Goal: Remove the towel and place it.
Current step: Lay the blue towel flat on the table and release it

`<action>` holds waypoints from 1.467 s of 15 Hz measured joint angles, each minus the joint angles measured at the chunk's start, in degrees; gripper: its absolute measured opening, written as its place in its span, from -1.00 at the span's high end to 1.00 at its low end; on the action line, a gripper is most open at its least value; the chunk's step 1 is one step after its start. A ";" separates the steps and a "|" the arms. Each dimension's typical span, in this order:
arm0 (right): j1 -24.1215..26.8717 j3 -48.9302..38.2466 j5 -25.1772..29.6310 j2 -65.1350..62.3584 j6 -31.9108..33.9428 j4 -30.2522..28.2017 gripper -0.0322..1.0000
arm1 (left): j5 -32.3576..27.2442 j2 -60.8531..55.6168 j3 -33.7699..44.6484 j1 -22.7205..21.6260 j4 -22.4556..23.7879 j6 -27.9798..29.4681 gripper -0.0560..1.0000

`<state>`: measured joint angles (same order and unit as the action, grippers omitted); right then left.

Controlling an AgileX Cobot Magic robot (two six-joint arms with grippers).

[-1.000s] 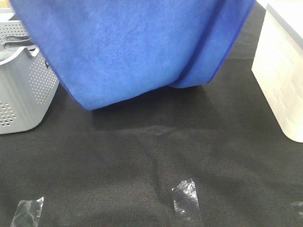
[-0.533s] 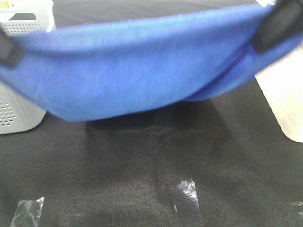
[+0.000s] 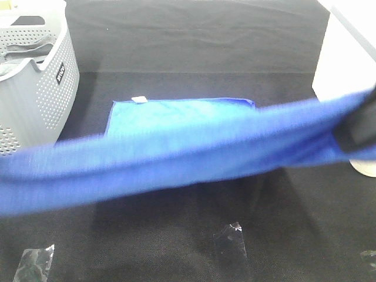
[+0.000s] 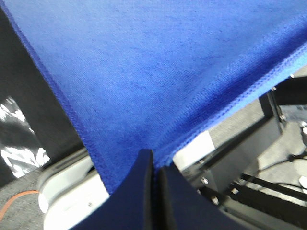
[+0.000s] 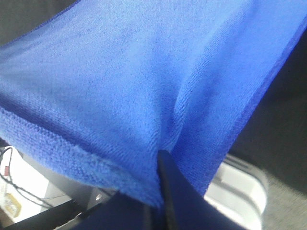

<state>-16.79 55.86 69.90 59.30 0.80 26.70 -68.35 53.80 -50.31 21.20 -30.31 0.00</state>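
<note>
The towel [image 3: 176, 161] hung stretched in the air above the black-covered table [image 3: 176, 35], a long royal-blue band running across the whole high view, lower at the left and rising to the right. It was smeared with blur there, so its stitched edge could not be made out from above. Behind the band, a lighter-looking stretch of blue lay flat on the table with a small white tag [image 3: 138, 98] at its far left corner. It seemed to be the far part of the same towel, though the blur hid where the two met.

The left gripper [image 4: 154, 165] had its two dark fingers pressed tight together on the towel's stitched hem – the cloth fanned out from that pinch, pulled taut. The right gripper [image 5: 160, 165] gripped the other end the same way, with blue pile bunched over one finger and the fabric creasing away from the hold. From above, it showed only as a dark shape at the right end of the band.

A grey perforated basket [image 3: 56, 88] stood at the left of the table, near the flat part but apart from it. A white container [image 3: 343, 64] stood at the right edge. In front of the band, a scrap of clear tape [image 3: 231, 242] lay on the black cloth.
</note>
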 joint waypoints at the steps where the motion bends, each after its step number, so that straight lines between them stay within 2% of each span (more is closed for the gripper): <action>1: 0.00 -2.81 0.00 -1.72 0.69 0.92 0.88 | 0.00 -2.18 3.50 0.00 -2.23 0.00 0.89; 4: 0.00 -7.39 0.06 -3.95 2.01 1.78 0.88 | 0.11 -4.35 9.28 0.00 -5.39 0.00 0.89; 10: 0.00 -16.27 0.00 2.06 1.32 3.15 0.88 | 0.52 -2.92 16.73 0.00 -5.90 -0.34 0.89; 13: 0.00 -18.62 -0.06 8.25 -1.32 3.04 0.88 | 1.95 3.04 17.25 0.00 -5.21 -1.03 0.89; 16: 0.00 -19.02 -0.29 15.01 -3.84 2.35 0.88 | 5.90 13.64 17.25 0.00 -4.41 -4.93 0.89; 19: 0.00 -19.02 -1.83 20.34 -5.90 1.95 0.88 | 7.45 23.15 17.25 0.06 -4.81 -9.00 0.89; 22: 0.06 -19.02 -2.41 24.35 -7.28 0.92 0.88 | 9.34 29.79 17.25 5.50 -4.81 -10.08 0.89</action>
<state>-16.73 36.84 67.49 83.65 -6.47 27.62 -59.01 83.59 -33.06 26.70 -35.12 -10.08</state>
